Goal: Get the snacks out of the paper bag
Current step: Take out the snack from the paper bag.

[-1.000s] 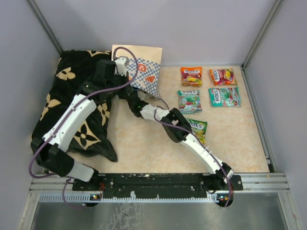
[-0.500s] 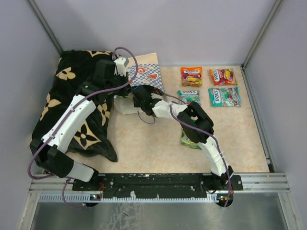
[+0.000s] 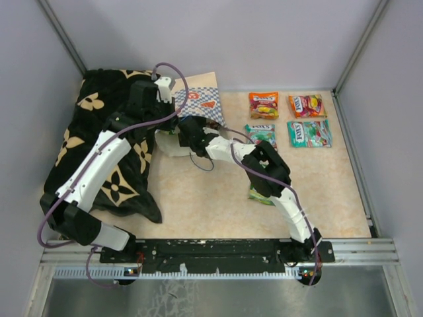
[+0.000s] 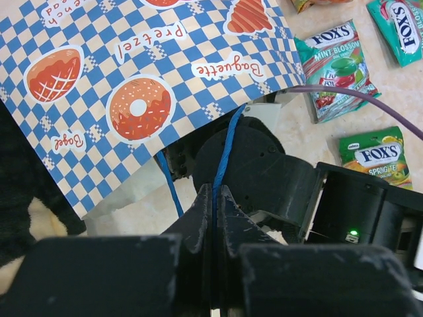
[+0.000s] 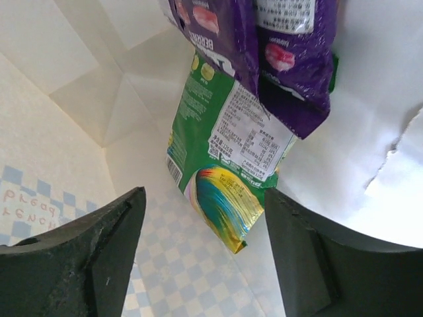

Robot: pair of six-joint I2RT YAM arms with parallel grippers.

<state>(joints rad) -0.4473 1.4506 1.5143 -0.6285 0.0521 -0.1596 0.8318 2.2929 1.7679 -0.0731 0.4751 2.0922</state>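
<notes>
Sitting deep inside the paper bag (image 5: 79, 86): a green packet (image 5: 225, 172) at centre, with purple packets (image 5: 294, 66) overlapping it at 12 o'clock. Hovering around the green one's lower end with the right gripper (image 5: 203, 198), fingers spread wide, gripping nothing. Pinching the blue cord handle (image 4: 228, 139) with the left gripper (image 4: 213, 198), clamped tight, lifting the bag mouth at 11 o'clock on the table (image 3: 198, 191), beside the black cloth (image 3: 99, 132). Lying at 1 o'clock, well apart: loose packets (image 3: 263, 104). Probably worth pushing slightly deeper, closing on the green edge alone, keeping the handle raised, avoiding snagging paper.
</notes>
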